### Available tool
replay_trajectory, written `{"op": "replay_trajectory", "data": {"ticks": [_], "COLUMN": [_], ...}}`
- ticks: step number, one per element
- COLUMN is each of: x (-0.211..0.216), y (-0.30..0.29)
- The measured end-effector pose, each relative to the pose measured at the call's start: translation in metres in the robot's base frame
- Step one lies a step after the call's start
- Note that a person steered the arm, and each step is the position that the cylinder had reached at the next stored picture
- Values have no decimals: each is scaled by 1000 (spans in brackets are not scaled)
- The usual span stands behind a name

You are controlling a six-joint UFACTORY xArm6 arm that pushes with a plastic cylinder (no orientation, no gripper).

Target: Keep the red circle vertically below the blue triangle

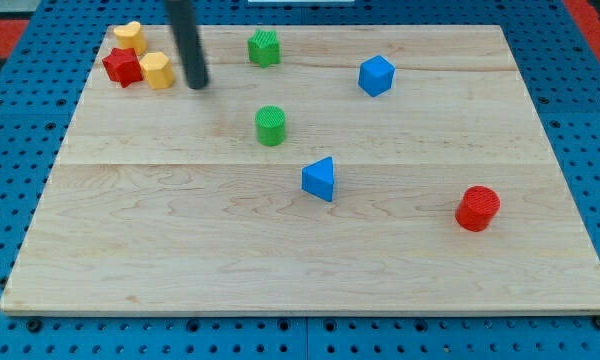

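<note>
task barely begun: red plastic circle [477, 208] sits well right of blue plastic triangle [320, 179], not below. my tip [198, 84], a bare rod tool holding nothing, is far off beside yellow block [156, 70].

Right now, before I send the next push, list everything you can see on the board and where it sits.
blue triangle: 1, blue, board centre
red circle: 1, red, lower right, right of the triangle
blue cube: 1, blue, upper right of centre
green cylinder: 1, green, above the triangle
green block: 1, green, top edge, centre
red star: 1, red, top left
yellow blocks: 2, yellow, top left beside the star
wooden board: 1, pale wood
my tip: 1, dark, just right of the yellow blocks
</note>
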State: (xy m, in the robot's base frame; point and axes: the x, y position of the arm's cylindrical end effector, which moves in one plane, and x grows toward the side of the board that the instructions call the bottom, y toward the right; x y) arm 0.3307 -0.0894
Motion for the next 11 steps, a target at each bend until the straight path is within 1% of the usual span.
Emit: {"op": "replay_trajectory", "data": {"ticks": [1,2,3,4,5,7,8,9,10,11], "x": [64,106,140,179,141,196,199,180,191,213], "y": [121,250,323,295,255,352,294,187,130,131]}}
